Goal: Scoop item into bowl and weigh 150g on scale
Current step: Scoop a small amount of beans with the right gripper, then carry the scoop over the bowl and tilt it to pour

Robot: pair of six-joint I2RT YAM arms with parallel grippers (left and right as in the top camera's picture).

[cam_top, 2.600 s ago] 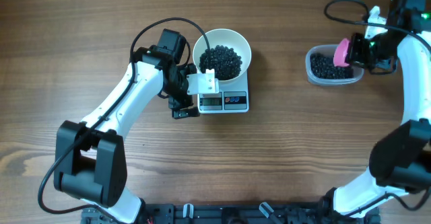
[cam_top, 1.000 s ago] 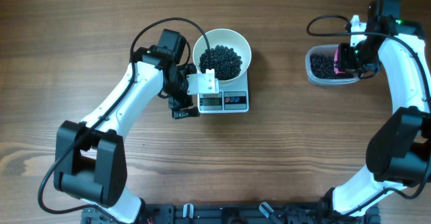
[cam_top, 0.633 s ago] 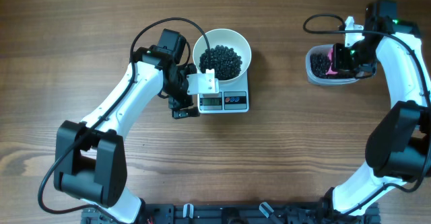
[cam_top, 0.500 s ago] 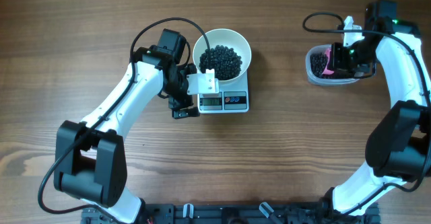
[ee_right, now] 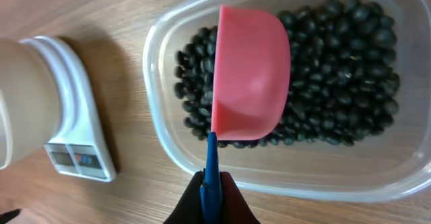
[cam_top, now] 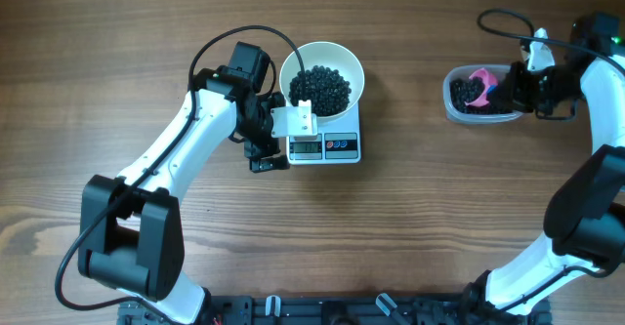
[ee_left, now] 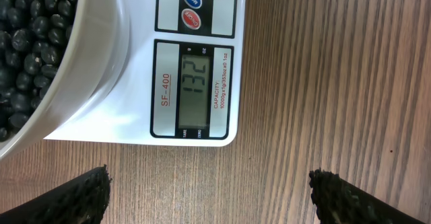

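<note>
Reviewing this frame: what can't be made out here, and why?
Overhead: the scale's display is too small to read.
Right wrist: the pink scoop shows only its smooth outside; any load is hidden.
Left wrist: the bowl is cut off by the left and top edges, hiding most beans.

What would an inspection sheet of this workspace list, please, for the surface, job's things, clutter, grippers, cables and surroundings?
Surface: wooden table, no stray beans seen.
Job's things: white bowl of black beans sits on the scale, display reading 132; clear tub holds more beans and the pink scoop.
Clutter: nothing seen.
Grippers: left gripper open, beside the scale; right gripper shut on the scoop's blue handle.
Cables: black cable loops above the left arm, another by the right.
Surroundings: black mounting rail at the table's near edge.
</note>
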